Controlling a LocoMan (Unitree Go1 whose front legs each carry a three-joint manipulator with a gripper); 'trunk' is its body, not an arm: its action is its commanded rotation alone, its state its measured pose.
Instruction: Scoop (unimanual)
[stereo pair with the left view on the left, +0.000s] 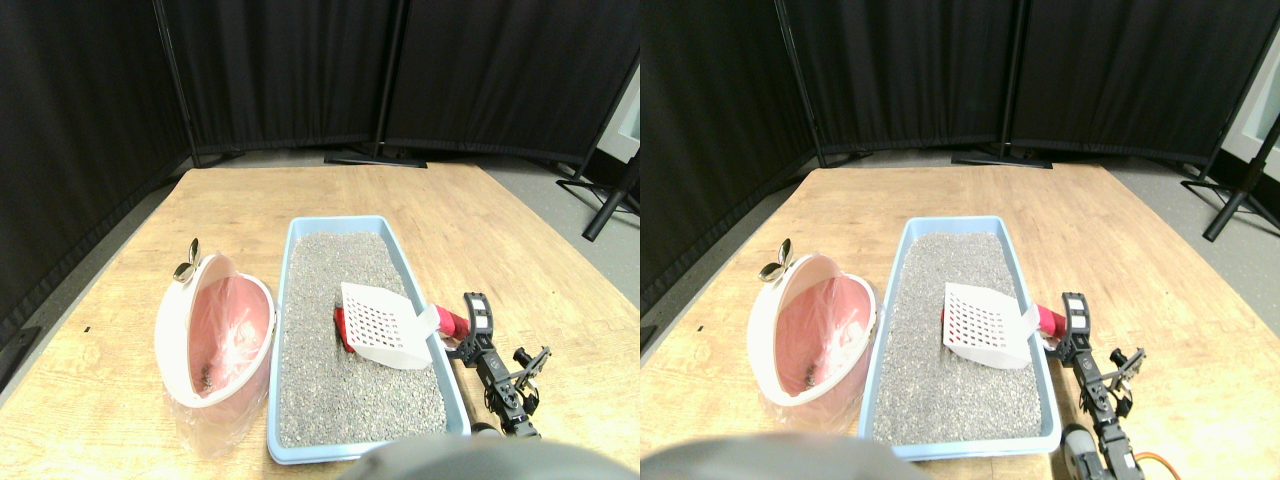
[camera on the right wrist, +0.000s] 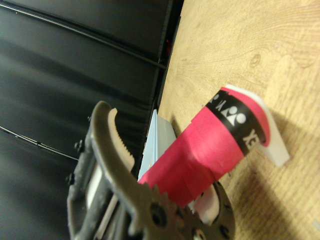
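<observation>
Scoop (stereo pair with the left view on the left: 385, 325) over litter tray (stereo pair with the left view on the left: 300, 300), your right gripper (stereo pair with the left view on the left: 462, 335) open at its red-wrapped handle (stereo pair with the left view on the left: 450, 322), pink bin (stereo pair with the left view on the left: 215, 335) left.

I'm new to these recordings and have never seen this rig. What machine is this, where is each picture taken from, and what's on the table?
It is a four-legged robot working with one arm. The wide picture is two side-by-side views from its forward camera; the other looks along the right pincer. On the wooden table sit a blue litter tray filled with grey litter and a pink bin lined with plastic. A white slotted scoop rests over the litter, its red-wrapped handle at the pincer, not yet gripped.
</observation>
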